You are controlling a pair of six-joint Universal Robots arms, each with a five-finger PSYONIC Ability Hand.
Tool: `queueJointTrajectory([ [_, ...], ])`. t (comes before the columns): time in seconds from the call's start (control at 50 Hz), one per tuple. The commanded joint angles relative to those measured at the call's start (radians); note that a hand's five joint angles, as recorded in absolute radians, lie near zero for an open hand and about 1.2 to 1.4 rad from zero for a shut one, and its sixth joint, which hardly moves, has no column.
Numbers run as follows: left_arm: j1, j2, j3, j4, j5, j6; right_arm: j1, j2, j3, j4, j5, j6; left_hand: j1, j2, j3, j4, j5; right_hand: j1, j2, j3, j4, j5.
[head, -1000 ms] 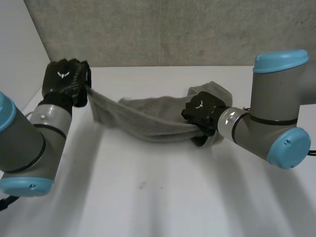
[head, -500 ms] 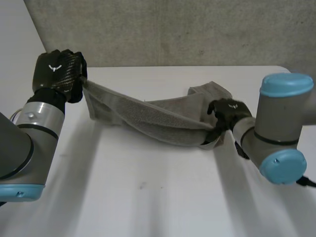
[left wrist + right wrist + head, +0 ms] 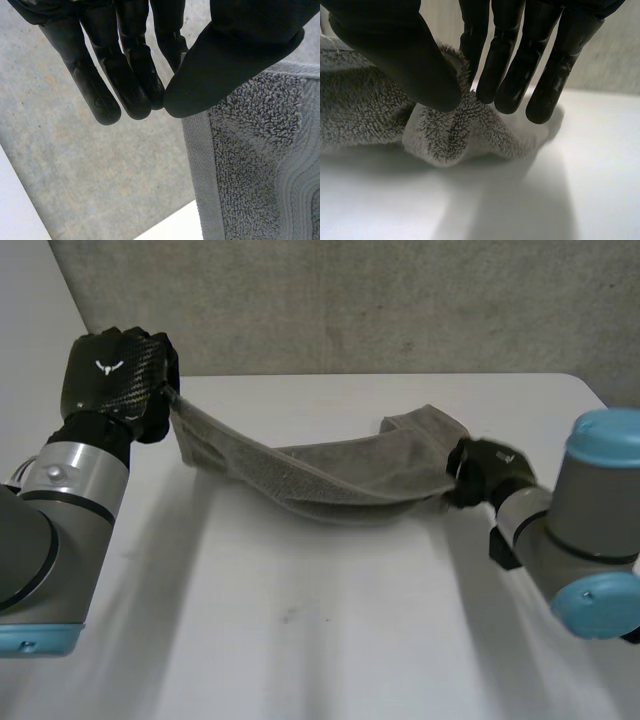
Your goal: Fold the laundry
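White table (image 3: 300,660) is lying flat across the foreground, its matte top bearing a small dark speck (image 3: 287,616) near the middle. Grey, mottled back wall (image 3: 350,300) is standing upright along the table's far edge. A plain white side surface (image 3: 30,340) is meeting that wall at the far left corner.

Stretched towel (image 3: 330,485) bars table (image 3: 300,640) middle — front half free.

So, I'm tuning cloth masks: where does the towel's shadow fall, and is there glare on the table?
Head view: soft grey shadow on the table below the sagging towel, no glare. Right wrist view: darker shadow under the end the right hand pinches. Left wrist view: towel evenly lit beside the left hand.
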State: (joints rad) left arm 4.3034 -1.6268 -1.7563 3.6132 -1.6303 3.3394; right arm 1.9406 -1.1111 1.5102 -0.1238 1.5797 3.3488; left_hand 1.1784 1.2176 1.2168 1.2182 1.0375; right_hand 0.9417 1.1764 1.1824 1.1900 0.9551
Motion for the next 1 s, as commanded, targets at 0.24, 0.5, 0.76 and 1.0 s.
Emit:
queueJointTrajectory([
  [0.24,-0.064,0.114,0.001,-0.068,0.0,-0.001,-0.06,-0.17,0.047,-0.091,-0.02,0.008,0.218,0.179,0.18,0.178,0.184,0.455,0.22,0.214,0.206,0.267],
  [0.5,-0.054,0.177,0.023,-0.07,0.0,0.0,-0.095,-0.216,-0.389,0.308,-0.287,-0.232,0.218,0.179,0.18,0.178,0.184,0.455,0.22,0.214,0.206,0.267],
  [0.76,-0.05,0.088,-0.026,-0.061,0.004,0.009,-0.038,0.201,-0.466,0.492,-0.124,-0.638,0.218,0.179,0.18,0.178,0.184,-0.033,-0.268,-0.274,-0.281,-0.221],
  [1.0,0.022,0.001,-0.006,-0.057,0.004,0.012,-0.052,-0.023,-0.231,0.354,-0.066,-0.46,0.218,0.179,0.18,0.178,0.184,-0.578,-0.813,-0.819,-0.826,-0.766],
])
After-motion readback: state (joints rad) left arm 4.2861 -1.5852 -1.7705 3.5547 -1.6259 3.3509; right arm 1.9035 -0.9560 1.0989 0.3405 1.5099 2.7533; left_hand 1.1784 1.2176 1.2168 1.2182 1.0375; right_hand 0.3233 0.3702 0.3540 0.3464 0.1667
